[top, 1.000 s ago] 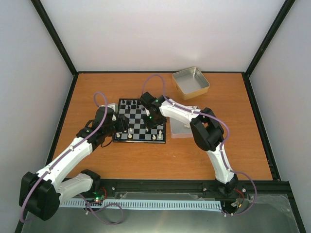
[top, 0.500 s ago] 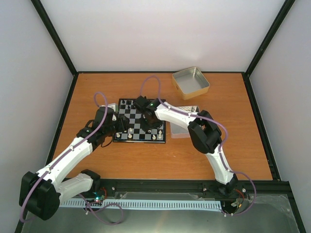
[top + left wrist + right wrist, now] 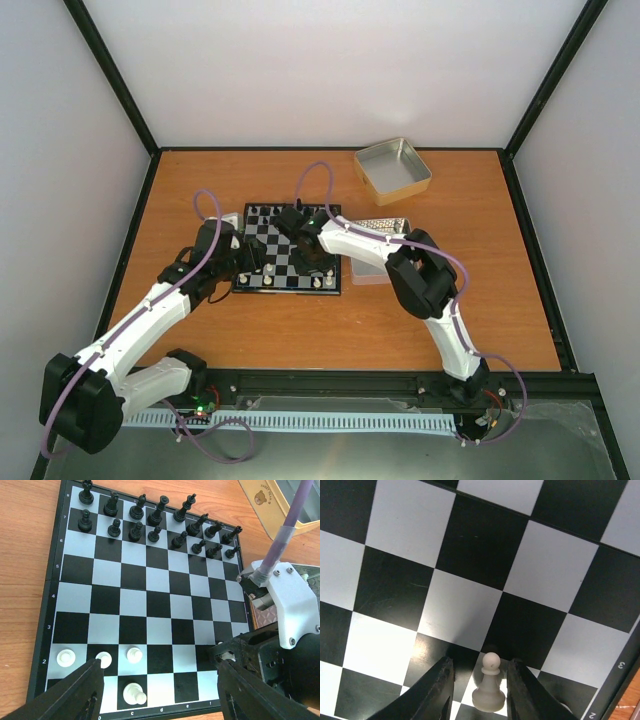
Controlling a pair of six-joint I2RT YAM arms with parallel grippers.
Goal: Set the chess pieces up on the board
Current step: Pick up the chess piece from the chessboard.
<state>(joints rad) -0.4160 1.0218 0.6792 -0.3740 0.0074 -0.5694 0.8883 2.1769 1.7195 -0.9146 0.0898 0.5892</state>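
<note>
The board [image 3: 150, 605] is a small flat square with black and pale silvery checks, a slightly glossy surface and a thin black border with printed digits and letters. It lies on the orange wood-grain table [image 3: 350, 330], left of centre, between the two arms.

The white pieces [image 3: 134, 654] are tiny cream figures of smooth, plastic-looking material with round heads and wide round bases. In the left wrist view, three of them stand side by side in the row marked 2, and one taller piece is in the row below, at column c. The black pieces [image 3: 160, 510] fill the two far rows.

The right gripper [image 3: 480, 664] is low over the board, its two dark fingers narrowly apart on either side of one pawn [image 3: 489, 692]. The pawn stands upright on a light square close to the border with digits 3 and 2. One finger is just beside it, and a small gap shows at the other.

The left gripper [image 3: 159, 665] hovers over the near rows, spread wide and holding nothing.

A shallow square metal tin [image 3: 405, 192] with rounded corners sits at the far right – only a little apart from the board.
</note>
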